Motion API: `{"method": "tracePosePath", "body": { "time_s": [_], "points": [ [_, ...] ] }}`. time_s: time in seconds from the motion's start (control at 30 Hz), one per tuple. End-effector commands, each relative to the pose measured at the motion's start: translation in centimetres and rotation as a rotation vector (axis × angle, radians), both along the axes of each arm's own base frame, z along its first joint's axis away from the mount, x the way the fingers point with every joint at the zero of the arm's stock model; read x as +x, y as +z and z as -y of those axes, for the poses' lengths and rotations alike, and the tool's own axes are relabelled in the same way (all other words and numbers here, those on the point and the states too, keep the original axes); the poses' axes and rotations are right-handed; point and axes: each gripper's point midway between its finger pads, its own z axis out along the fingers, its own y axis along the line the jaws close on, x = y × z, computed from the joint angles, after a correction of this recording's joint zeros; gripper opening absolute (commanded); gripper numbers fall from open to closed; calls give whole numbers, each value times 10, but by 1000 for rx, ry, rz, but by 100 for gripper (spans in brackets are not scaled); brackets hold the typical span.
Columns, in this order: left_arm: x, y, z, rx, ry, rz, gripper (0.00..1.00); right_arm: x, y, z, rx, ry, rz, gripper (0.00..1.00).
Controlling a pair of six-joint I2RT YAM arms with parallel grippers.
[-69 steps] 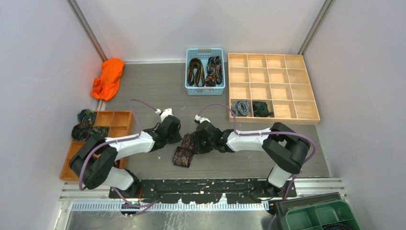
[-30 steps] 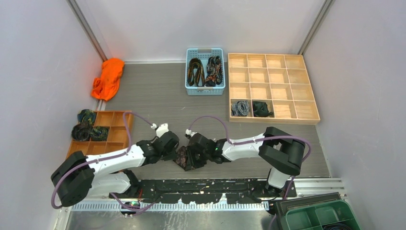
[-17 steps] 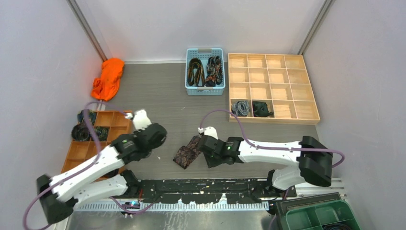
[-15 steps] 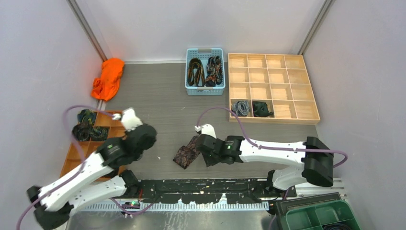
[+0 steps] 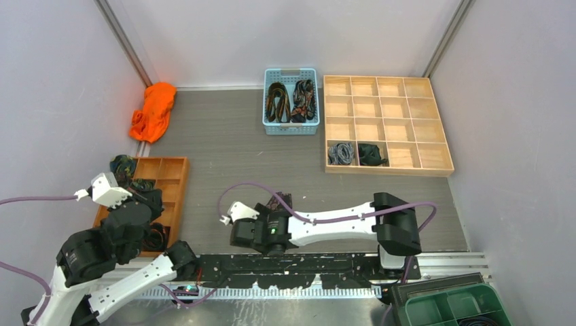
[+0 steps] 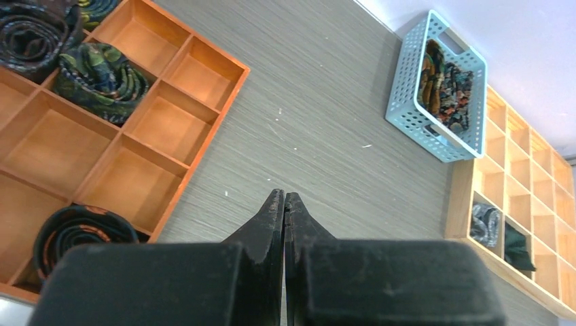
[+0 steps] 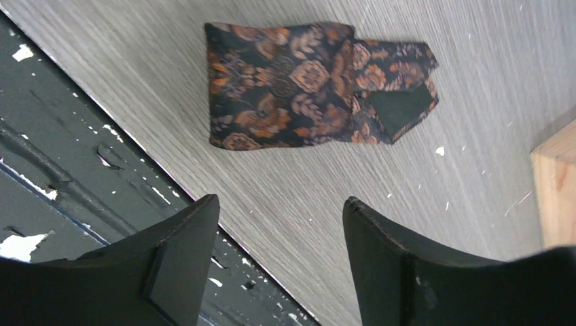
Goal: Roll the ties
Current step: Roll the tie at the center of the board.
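Patterned cloth tie (image 7: 292, 85) (matt grained table (image 7: 448, 54))

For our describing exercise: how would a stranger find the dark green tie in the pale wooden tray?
Find the pale wooden grid tray at right, beside the blue basket. Only two cells in its nearest row are filled. The dark green tie fills the second from the left; its neighbour is a grey coil.

The folded tie (image 7: 299, 88) on the grey wood-grain table (image 6: 326, 136) is dark with orange and brown paisley. An orange-brown tray (image 6: 142, 187) holds a green-patterned coil (image 6: 102, 80) and a black-and-orange coil (image 6: 78, 234). The basket (image 5: 291, 129) is pale blue, the cloth (image 5: 153, 111) bright orange
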Motion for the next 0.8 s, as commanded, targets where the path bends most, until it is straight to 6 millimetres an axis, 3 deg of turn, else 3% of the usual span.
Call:
{"method": "tracePosePath", "body": {
  "time_s": [0.0,0.13,0.37,0.77],
  "points": [
    [-5,-3,-17,62,53,-19,0,8,31,-31,36,111,124,75],
    [-7,-9,-17,44,48,-19,0,-3,28,-42,39,165,90,77],
    [-8,-16,-16,40,41,-26,0,-11,3,-52,27,209,52,78],
    [-8,-23,-17,54,42,-34,0,5,-31,-56,-46,208,118,80]
  ]
}}
